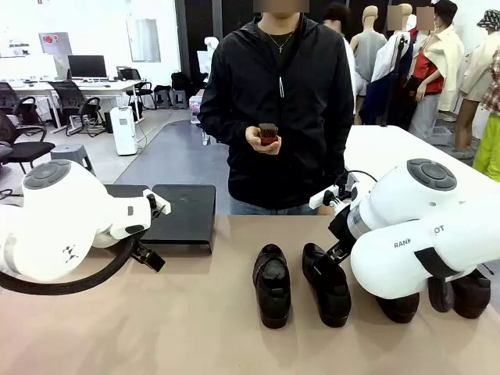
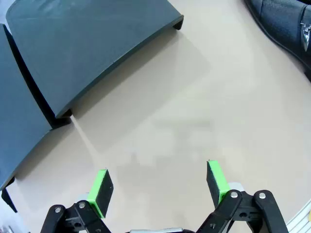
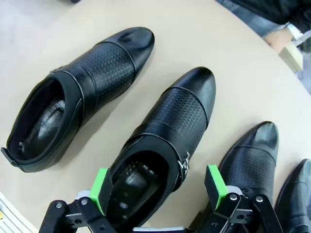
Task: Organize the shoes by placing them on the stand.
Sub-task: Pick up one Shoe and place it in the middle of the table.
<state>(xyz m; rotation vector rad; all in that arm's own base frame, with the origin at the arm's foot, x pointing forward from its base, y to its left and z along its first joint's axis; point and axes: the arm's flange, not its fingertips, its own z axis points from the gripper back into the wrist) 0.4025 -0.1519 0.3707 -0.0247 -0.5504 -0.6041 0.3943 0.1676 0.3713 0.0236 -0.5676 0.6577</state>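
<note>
With both grippers' jaws wide and empty, lower the right gripper point(image 3: 158, 188) straight over the lower-centre shoe point(image 3: 175, 116), pinch its collar sides evenly, then carry to the stand point(image 1: 184, 209) at centre left, beside the left gripper point(image 2: 158, 187).

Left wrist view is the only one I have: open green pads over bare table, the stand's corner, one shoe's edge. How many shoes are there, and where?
Observer: Four shoes, all on the table, right of the stand; none on it.
Operator: Does the right gripper hold one?
Observer: No. The right gripper is open over the second shoe, at its heel opening; contact I cannot tell.
Operator: What does the person do?
Observer: At the far side, the person's hand holds a small dark object.
</note>
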